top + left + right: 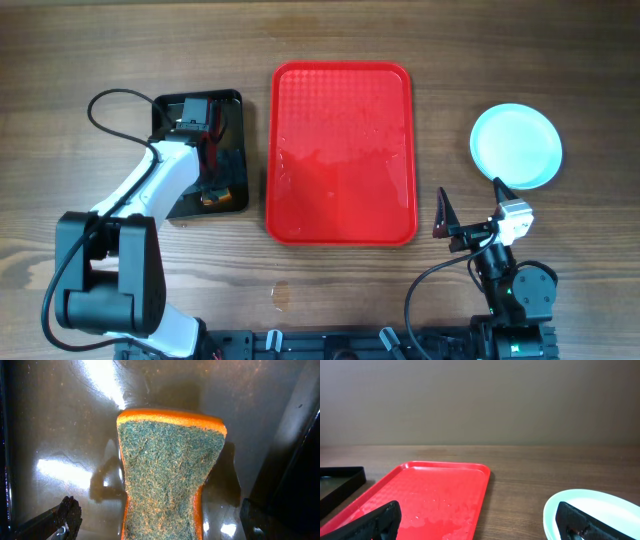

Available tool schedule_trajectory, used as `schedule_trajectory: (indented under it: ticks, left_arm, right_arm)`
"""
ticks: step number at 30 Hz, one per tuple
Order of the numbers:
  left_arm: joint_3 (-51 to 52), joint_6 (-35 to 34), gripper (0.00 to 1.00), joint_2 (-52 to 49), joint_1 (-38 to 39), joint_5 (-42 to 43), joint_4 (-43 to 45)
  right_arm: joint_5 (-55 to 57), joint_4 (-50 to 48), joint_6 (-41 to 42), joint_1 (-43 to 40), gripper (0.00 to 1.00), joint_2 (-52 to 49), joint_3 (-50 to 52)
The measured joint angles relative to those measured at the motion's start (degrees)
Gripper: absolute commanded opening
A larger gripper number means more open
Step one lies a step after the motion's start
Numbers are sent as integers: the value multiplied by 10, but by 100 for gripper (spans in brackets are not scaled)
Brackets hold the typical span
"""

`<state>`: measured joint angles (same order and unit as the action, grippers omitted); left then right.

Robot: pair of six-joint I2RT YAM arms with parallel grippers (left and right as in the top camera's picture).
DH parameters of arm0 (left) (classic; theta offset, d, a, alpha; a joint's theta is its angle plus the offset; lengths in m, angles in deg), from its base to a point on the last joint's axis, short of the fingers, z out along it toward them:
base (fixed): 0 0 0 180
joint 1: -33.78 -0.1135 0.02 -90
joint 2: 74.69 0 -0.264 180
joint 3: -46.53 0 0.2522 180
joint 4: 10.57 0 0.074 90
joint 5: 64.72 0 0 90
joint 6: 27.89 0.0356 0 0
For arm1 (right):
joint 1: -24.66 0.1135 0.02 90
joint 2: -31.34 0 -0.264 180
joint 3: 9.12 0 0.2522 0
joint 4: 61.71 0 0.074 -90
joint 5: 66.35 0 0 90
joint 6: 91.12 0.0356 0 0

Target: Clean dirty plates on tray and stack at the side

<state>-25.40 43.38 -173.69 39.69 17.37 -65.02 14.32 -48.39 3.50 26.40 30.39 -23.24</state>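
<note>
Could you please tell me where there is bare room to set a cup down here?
The red tray is bare, though wet. Open wood lies between it and the plate, and in front of it. The black tray, holding the sponge under the left gripper, is crowded.

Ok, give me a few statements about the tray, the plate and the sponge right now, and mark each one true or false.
1. The red tray has no plate on it. True.
2. The sponge lies on the red tray. False: it lies in the black tray.
3. The right pincer is shut on a plate. False: it is open and holds nothing; the pale-blue plate is beside it.
4. The left pincer is open, one finger on each side of the sponge. True.
5. The pale-blue plate lies on the table, to the right of the red tray. True.
</note>
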Motion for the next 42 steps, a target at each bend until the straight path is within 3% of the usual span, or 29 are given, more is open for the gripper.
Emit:
schedule_trajectory:
  ticks: [7,16,29,36,42]
  left_arm:
    - [29,0,100,68,24,0,1]
    - [98,0,100,347,82,-4,15]
    - [352,-15,100,763,-45,72,311]
    - [453,-15,100,922,-54,82,346]
    - [487,-15,100,982,-54,70,362]
  right_arm:
    - [0,0,0,0,100,0,0]
    - [0,0,0,0,100,0,0]
    - [2,0,0,0,100,0,0]
    - [4,0,0,0,100,0,0]
    - [4,0,0,0,100,0,0]
